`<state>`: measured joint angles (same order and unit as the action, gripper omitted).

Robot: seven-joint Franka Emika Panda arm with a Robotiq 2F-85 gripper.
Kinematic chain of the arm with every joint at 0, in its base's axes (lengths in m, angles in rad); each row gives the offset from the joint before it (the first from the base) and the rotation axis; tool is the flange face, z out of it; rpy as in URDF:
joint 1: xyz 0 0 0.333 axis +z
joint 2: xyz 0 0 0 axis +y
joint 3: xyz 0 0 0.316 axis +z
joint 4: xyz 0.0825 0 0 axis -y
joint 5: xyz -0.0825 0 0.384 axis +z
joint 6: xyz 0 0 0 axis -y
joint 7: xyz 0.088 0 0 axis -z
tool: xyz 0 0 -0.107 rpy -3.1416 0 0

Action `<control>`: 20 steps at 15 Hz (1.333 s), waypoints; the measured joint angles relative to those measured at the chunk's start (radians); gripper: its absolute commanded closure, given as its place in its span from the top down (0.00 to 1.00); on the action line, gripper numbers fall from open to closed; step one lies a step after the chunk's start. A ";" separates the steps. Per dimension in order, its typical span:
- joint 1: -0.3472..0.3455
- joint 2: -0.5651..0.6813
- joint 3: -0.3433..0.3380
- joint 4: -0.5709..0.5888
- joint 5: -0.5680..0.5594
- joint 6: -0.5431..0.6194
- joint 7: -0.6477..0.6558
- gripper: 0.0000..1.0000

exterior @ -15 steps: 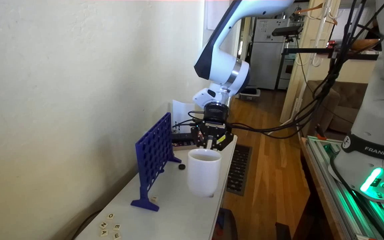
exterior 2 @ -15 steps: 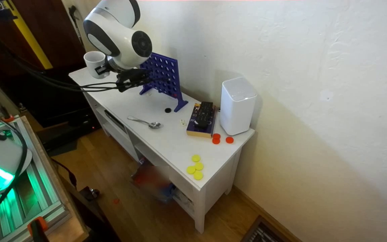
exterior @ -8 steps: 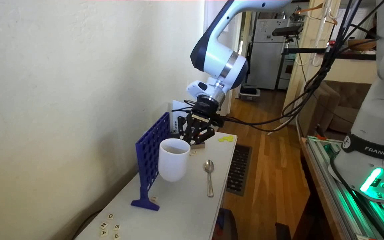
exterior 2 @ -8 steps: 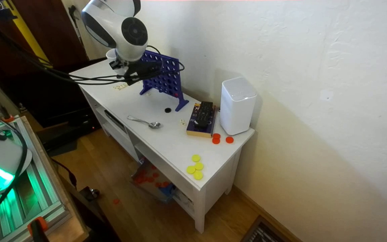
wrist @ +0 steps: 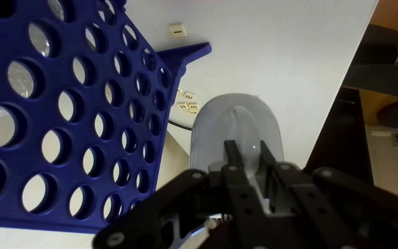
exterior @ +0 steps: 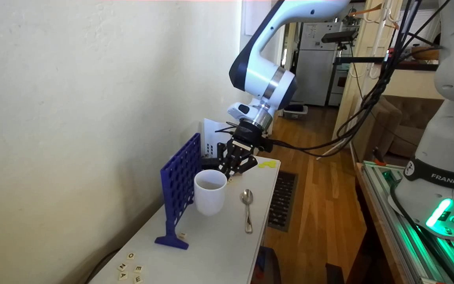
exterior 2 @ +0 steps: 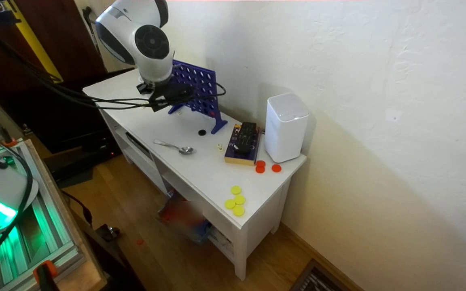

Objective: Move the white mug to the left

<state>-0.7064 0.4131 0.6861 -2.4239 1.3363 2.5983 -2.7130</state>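
Over the bench [exterior: 221, 256], between its front and rear long edges, we find the gripper [wrist: 248, 145], its fingers [wrist: 233, 152] drawn narrow about the handle [wrist: 245, 121] of the white mug [exterior: 210, 195]. The mug, nearly upright, appears just beside the blue game frame [exterior: 180, 179]; its base is clear of the bench. A second ago it appeared nearer the front edge, covering the spoon [exterior: 247, 209] in an exterior view; it has since swung towards the rear edge, leaving the spoon exposed. In an exterior view the arm [exterior 2: 152, 56] now hides nearly all of the mug, which showed plainly a second ago. We read this as the carrying step, perhaps close to setting down: the swing runs leftward in an exterior view, though whose left the task intends we cannot say. Farther out, the letter tiles [exterior: 138, 269] lie nearer the rear edge than the front, seemingly unmoved.
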 measured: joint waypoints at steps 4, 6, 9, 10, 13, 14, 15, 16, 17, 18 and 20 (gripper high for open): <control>-0.132 0.068 0.092 -0.007 -0.004 0.031 0.000 0.15; -0.166 0.113 0.101 -0.007 -0.007 0.031 -0.003 0.15; -0.174 0.139 0.104 -0.006 -0.007 0.031 -0.004 0.04; -0.172 0.139 0.104 -0.006 -0.006 0.039 0.003 0.04; -0.122 0.133 0.073 -0.001 0.052 0.080 0.004 0.04; -0.123 0.135 0.086 -0.002 0.084 0.105 -0.007 0.04; -0.127 0.137 0.102 -0.004 0.095 0.128 0.000 0.04; -0.135 0.138 0.121 -0.003 0.103 0.145 0.004 0.04; -0.140 0.140 0.137 -0.004 0.129 0.155 -0.006 0.04; -0.150 0.144 0.151 -0.004 0.137 0.156 0.001 0.04; -0.174 0.154 0.175 -0.004 0.146 0.156 -0.002 0.04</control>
<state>-0.8801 0.5676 0.8614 -2.4279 1.4824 2.7546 -2.7152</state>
